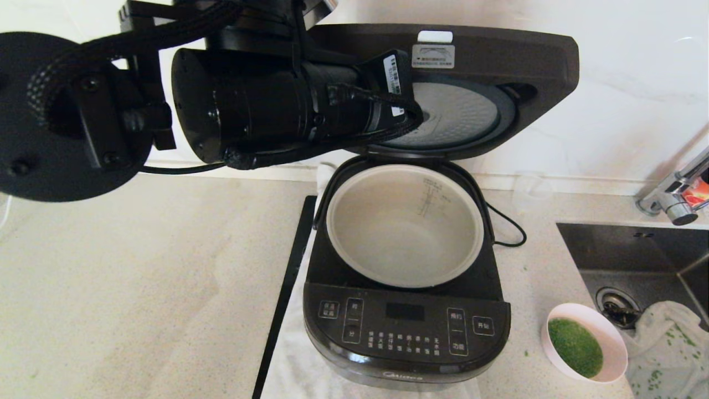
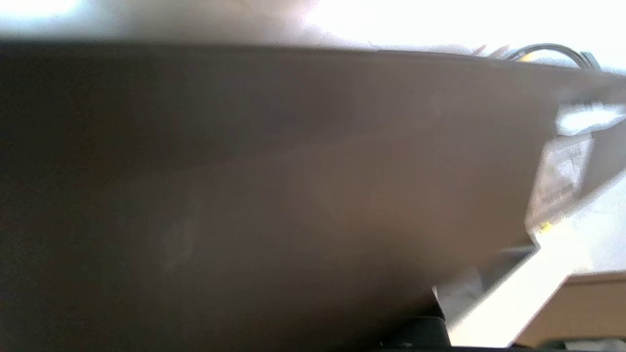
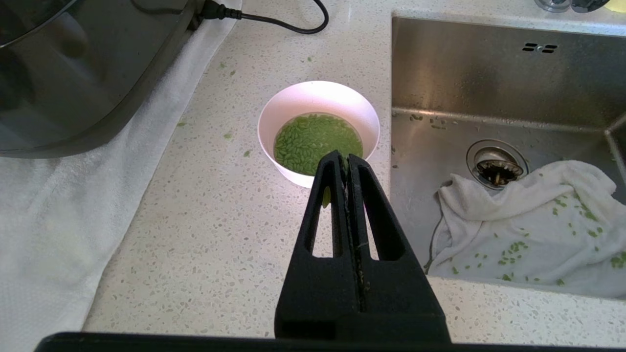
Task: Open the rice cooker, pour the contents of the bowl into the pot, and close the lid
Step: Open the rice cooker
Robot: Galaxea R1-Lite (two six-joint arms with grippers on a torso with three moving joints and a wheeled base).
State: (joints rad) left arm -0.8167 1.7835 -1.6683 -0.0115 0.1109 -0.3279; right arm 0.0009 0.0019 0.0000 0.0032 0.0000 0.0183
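The black rice cooker (image 1: 407,327) stands open. Its lid (image 1: 498,61) is upright, showing the dimpled silver plate (image 1: 460,116). The grey-beige pot (image 1: 404,233) inside looks empty. My left arm (image 1: 266,105) reaches up to the lid's left side, and its gripper is hidden behind the wrist. The lid's dark surface (image 2: 293,171) fills the left wrist view. The white bowl (image 1: 609,338) of green bits (image 1: 575,346) sits on the counter right of the cooker. In the right wrist view my right gripper (image 3: 344,157) hovers shut and empty just short of the bowl (image 3: 318,95) and its green contents (image 3: 313,139).
A steel sink (image 1: 637,249) lies right of the bowl, holding a white cloth (image 3: 528,220) flecked with green, with a faucet (image 1: 676,199) behind it. A white towel (image 3: 49,220) lies under the cooker, and a black strip (image 1: 285,293) runs along its left. The power cord (image 1: 507,224) trails behind.
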